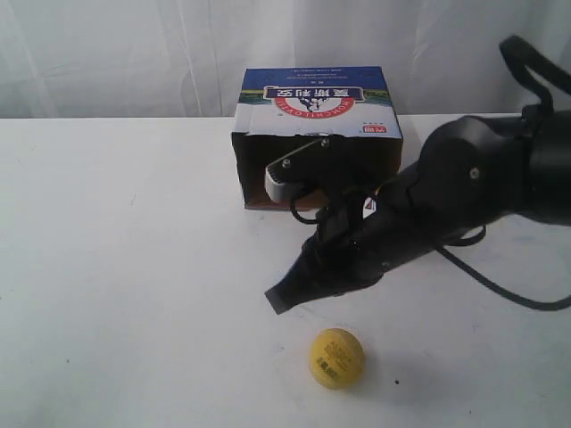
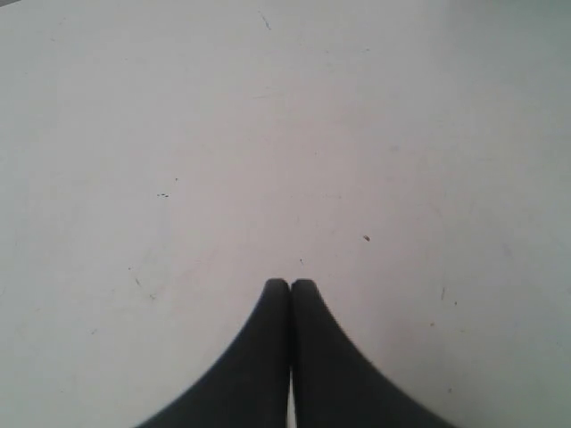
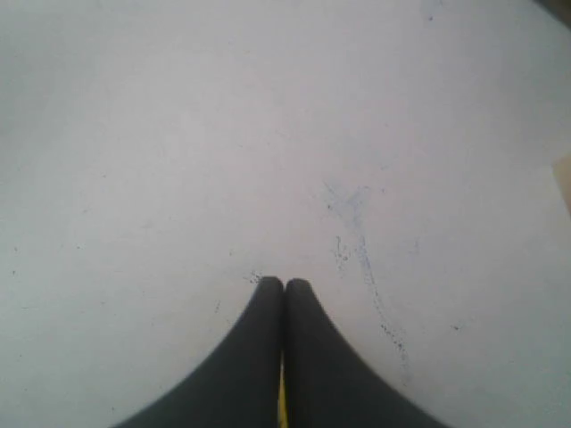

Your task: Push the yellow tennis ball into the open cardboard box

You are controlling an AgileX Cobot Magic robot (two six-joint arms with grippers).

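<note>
The yellow tennis ball (image 1: pixel 336 358) rests on the white table near the front edge. My right gripper (image 1: pixel 279 301) is shut and hangs low just behind and to the left of the ball, apart from it. In the right wrist view that gripper (image 3: pixel 285 283) is shut with nothing held, and a yellow sliver of the ball (image 3: pixel 283 406) shows through the gap at the finger bases. The open cardboard box (image 1: pixel 317 107) lies at the back with its dark opening toward the ball. My left gripper (image 2: pixel 290 283) is shut over bare table.
The right arm (image 1: pixel 464 201) stretches from the right across the front of the box opening, with a black cable (image 1: pixel 500 285) looping behind it. A tan edge (image 3: pixel 564 183) shows at the border of the right wrist view. White curtains hang behind the table.
</note>
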